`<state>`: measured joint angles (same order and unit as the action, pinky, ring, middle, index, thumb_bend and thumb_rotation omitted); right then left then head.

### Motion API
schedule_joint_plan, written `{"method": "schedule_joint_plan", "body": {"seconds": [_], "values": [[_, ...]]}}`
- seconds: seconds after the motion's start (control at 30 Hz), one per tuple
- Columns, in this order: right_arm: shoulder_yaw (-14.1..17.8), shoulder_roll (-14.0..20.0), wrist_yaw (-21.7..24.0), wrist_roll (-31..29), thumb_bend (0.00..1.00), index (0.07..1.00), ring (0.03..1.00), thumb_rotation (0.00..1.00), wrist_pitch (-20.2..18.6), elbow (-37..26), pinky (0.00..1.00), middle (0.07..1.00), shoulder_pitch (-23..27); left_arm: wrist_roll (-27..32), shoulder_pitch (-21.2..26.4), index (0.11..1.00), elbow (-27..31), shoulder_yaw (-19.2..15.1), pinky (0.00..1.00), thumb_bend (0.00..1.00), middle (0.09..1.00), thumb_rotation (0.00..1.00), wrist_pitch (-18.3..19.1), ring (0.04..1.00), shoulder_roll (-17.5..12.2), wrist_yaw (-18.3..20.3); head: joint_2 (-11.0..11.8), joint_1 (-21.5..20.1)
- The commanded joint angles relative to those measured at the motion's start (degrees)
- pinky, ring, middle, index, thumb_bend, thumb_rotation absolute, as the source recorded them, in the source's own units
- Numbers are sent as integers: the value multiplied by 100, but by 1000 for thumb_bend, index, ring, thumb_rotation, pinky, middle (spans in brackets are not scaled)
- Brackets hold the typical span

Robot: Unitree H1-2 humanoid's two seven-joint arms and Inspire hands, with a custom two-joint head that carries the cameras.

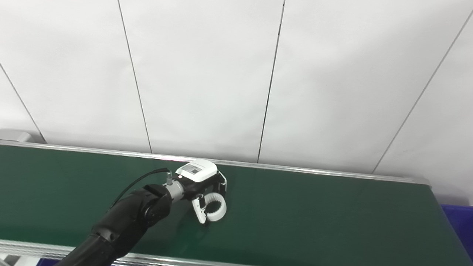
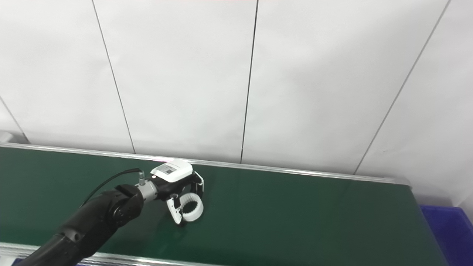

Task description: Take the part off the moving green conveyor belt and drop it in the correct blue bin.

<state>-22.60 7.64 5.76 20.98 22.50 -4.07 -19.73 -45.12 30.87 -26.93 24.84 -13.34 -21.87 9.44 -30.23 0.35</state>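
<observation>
Left eye view: white ring (image 1: 215,207), toothed on its inner face, sits on the green belt (image 1: 314,214) about midway across its width, well short of the belt's right end. Left hand (image 1: 202,184) is right on it, fingers (image 1: 199,210) curled down around the ring's near side and touching it, thumb side toward the back rail (image 1: 295,169). Looks like a closing grasp. Cannot tell whether the ring is lifted clear or resting on the belt. Hand comes in low and from the side, probably so the fingers hook the ring's wall rather than press it flat. Arm (image 1: 125,218) reaches over the belt's front rail. Blue bin (image 1: 460,221) peeks out just past the belt's right end, well apart from the ring; only a corner shows. Right hand is out of sight.
</observation>
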Motion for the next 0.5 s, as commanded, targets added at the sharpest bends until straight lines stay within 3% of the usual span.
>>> {"method": "schedule_joint_plan", "body": {"seconds": [0.0, 0.27, 0.47], "values": [[4, -58, -6, -82, 386, 937, 928, 924, 40, -166, 847, 963, -5, 130, 234, 175, 145, -122, 156, 539, 473, 0, -189, 190, -98, -251, -7, -9], [20, -51, -14, -66, 385, 938, 925, 924, 59, -147, 841, 964, 10, 258, 255, 190, 146, -283, 148, 540, 473, 0, -299, 183, -102, -282, -14, -18], [38, -50, -20, -62, 393, 937, 926, 927, 49, -149, 844, 962, 13, 471, 131, 204, 682, -482, 149, 540, 473, 0, -98, 191, -171, 3, -34, -34]]}}
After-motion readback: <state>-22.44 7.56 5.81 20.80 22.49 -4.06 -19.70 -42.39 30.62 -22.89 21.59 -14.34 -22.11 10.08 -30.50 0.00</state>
